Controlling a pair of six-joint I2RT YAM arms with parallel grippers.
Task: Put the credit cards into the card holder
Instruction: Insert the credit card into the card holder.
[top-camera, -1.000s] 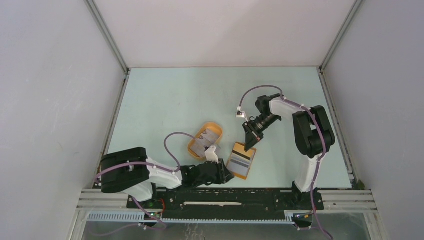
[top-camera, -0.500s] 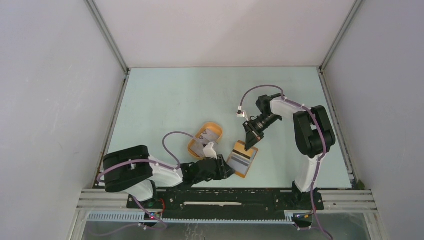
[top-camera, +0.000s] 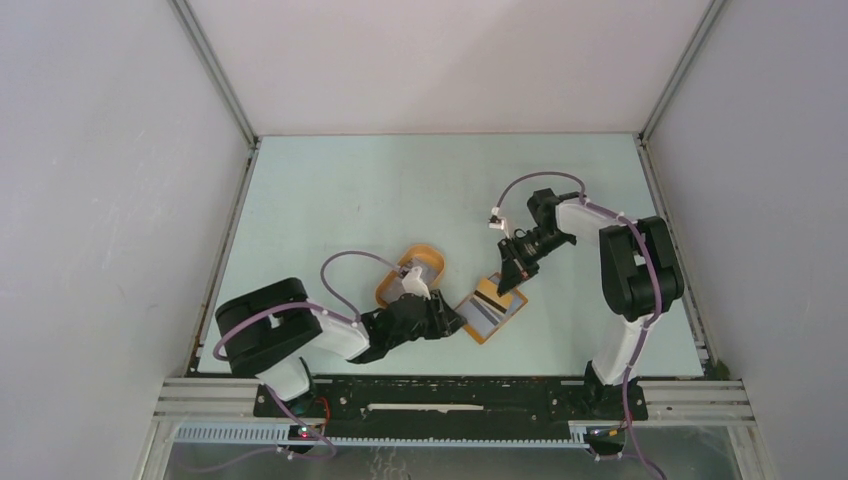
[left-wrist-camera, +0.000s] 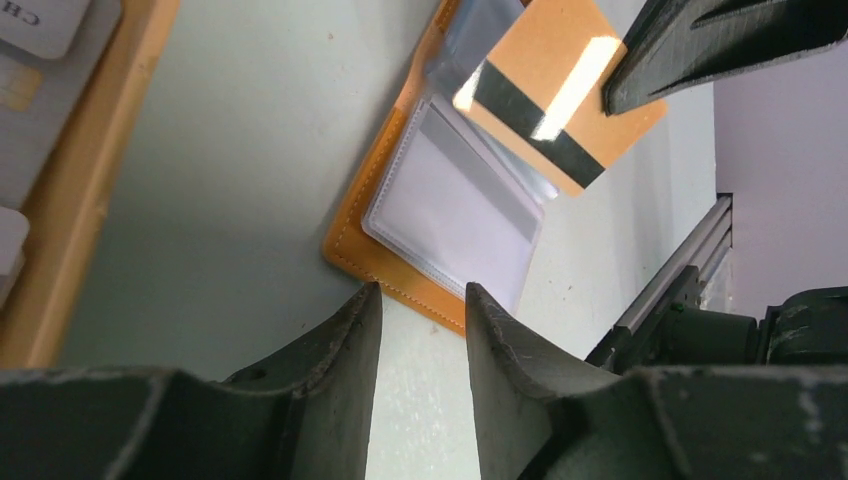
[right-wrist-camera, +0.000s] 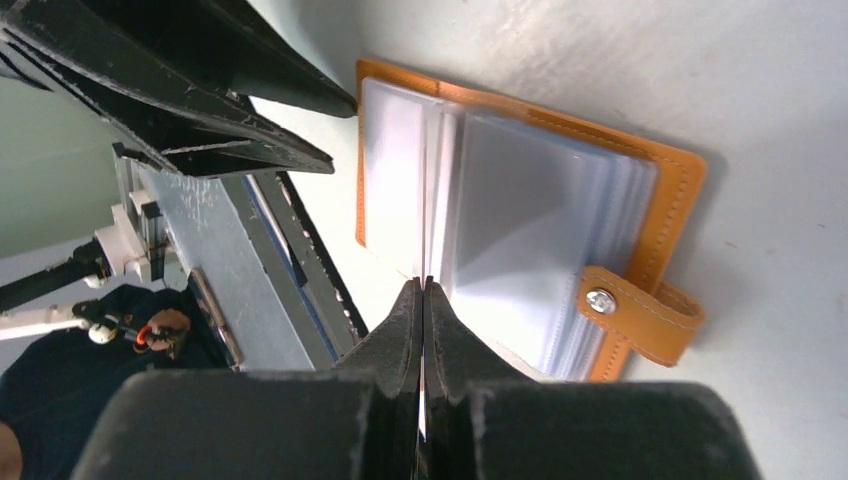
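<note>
The card holder (top-camera: 494, 316) lies open on the table, orange-tan with clear sleeves (left-wrist-camera: 455, 205) and a snap tab (right-wrist-camera: 640, 318). My right gripper (top-camera: 511, 274) is shut on a credit card (left-wrist-camera: 560, 100), tan-backed with a black stripe, held tilted over the holder with its lower corner at the sleeves. In the right wrist view that card runs edge-on between the pads of the right gripper (right-wrist-camera: 422, 285). My left gripper (top-camera: 456, 325) is open, its tips (left-wrist-camera: 422, 295) at the holder's near edge with only table between them. More pale credit cards (left-wrist-camera: 40, 20) lie in the tray.
An oval orange tray (top-camera: 385, 292) sits just left of the card holder, partly under my left wrist; its rim (left-wrist-camera: 95, 190) shows in the left wrist view. The metal rail (top-camera: 450, 385) runs along the near table edge in front of the holder.
The left gripper has opened wider and moved forward to the holder's edge. The holder has turned slightly. The right gripper has shifted right and down with the card.
</note>
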